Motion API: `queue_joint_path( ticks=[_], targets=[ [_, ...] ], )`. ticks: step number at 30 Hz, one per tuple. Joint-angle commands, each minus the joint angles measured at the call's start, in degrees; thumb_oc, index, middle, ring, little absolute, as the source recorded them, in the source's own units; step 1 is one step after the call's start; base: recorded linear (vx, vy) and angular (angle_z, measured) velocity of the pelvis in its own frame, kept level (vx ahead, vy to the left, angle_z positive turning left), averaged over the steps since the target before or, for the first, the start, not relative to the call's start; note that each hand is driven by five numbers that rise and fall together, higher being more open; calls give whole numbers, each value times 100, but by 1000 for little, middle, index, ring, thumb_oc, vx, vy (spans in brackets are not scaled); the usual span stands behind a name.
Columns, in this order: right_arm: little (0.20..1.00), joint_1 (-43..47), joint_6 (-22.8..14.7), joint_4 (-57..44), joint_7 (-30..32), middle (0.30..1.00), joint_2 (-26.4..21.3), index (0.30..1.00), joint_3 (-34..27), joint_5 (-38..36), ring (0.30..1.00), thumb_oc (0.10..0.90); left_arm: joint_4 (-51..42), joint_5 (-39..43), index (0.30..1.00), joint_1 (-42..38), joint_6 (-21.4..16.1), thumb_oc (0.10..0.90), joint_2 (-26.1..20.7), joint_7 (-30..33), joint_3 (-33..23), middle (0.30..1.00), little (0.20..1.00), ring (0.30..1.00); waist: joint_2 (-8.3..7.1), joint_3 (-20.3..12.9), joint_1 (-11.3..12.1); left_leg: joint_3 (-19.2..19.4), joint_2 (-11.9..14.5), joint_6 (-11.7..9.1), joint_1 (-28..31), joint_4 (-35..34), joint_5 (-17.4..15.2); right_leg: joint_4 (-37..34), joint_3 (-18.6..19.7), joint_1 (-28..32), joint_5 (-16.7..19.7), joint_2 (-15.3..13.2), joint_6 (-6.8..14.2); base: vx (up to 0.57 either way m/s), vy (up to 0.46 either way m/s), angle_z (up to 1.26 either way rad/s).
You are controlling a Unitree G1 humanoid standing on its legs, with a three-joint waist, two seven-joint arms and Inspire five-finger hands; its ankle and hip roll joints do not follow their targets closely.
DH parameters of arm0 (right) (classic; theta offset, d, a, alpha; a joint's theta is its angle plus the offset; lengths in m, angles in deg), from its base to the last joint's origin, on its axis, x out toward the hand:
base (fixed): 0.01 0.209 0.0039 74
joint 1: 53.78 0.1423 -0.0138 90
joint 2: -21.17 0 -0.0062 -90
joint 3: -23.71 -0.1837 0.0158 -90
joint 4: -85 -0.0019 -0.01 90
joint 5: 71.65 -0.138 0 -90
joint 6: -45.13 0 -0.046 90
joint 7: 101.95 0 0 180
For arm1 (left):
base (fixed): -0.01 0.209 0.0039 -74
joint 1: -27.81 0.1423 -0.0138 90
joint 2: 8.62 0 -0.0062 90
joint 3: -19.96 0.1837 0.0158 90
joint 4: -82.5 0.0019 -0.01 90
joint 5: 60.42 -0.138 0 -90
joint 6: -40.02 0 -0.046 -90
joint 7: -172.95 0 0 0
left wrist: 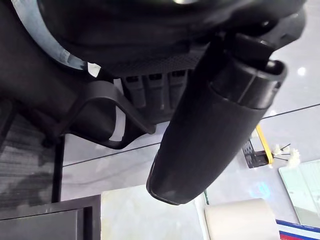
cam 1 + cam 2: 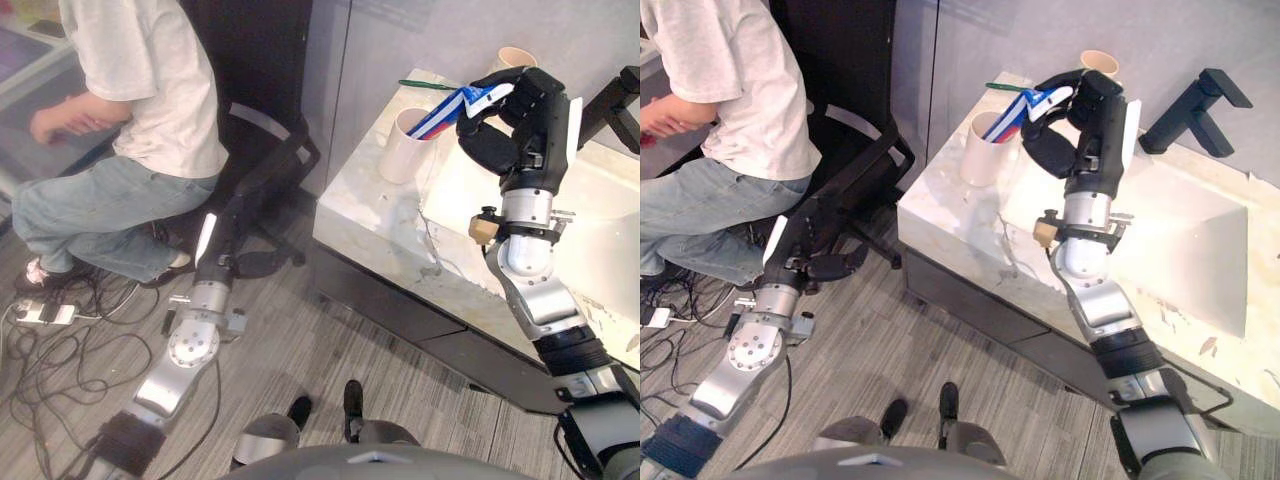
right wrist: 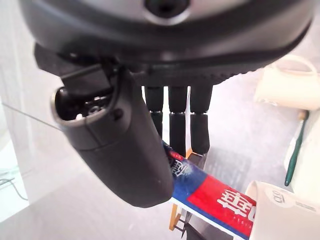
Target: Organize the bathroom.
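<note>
My right hand (image 2: 525, 115) is raised over the marble counter (image 2: 360, 210), shut on a red, white and blue toothpaste tube (image 2: 450, 108). The tube slants down with its lower end inside a white cup (image 2: 405, 145) at the counter's left end. In the right wrist view the thumb and fingers pinch the toothpaste tube (image 3: 215, 192) above the white cup (image 3: 280, 210). A green toothbrush (image 2: 428, 85) lies on the counter behind the cup. My left hand (image 2: 213, 250) hangs low with straight fingers beside the office chair, holding nothing.
A beige cup (image 2: 1098, 62) stands at the counter's back. A black faucet (image 2: 1195, 110) rises over the sink basin (image 2: 1180, 240). A person (image 2: 130, 120) sits on a black office chair (image 2: 270, 150) close to my left arm. A power strip (image 2: 45, 313) and cables lie on the floor.
</note>
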Motion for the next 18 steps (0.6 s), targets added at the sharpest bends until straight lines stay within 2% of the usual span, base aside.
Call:
queue_joint_path(
  ticks=[1,2,3,4,5,10,18],
  targets=[
    [300,235,-560,-301,83,300,-102,300,-344,-74,300,400,-526,-318,900,-236,-438,800,20,43,-122,900,900,900,-36,-644,-19,628,-27,319,-264,196,-505,272,-386,57,-395,-30,307,51,-22,2],
    [300,222,-538,-256,63,300,-78,300,-333,-75,300,400,-529,-316,900,-227,-439,800,13,36,-126,900,900,900,-34,-637,-12,629,-26,321,-269,201,-502,272,-392,66,-400,-30,303,54,-26,3],
    [540,203,-481,-182,-4,540,-38,540,-314,-142,540,560,-532,-320,900,-207,-455,800,14,22,-126,900,900,900,-30,-623,2,628,-22,321,-275,204,-490,275,-411,83,-408,-29,295,40,-21,3],
    [679,199,-464,-164,-15,679,-27,679,-311,-143,679,653,-536,-325,900,-201,-461,800,12,15,-128,900,900,900,-31,-619,5,629,-19,320,-275,203,-487,276,-419,88,-411,-27,292,36,-23,5],
    [900,197,-415,-129,-52,900,-22,900,-302,-160,900,800,-545,-318,900,-195,-465,800,5,7,-128,900,900,900,-33,-607,8,629,-11,317,-273,197,-478,281,-439,99,-421,-25,284,22,-19,6],
    [900,149,12,5,-129,900,-53,900,-318,-276,900,800,-495,-231,900,-189,-488,800,-5,-29,-143,900,900,900,-52,-594,-3,644,3,297,-246,175,-481,239,-505,167,-436,-32,284,7,-7,4],
    [900,82,325,96,-179,900,-64,900,-369,-389,900,800,-276,-162,900,-202,-186,800,107,166,-41,900,900,900,-66,-588,-78,734,-1,305,-246,201,-492,237,-424,155,-413,-12,281,-19,14,-2]
  ],
)
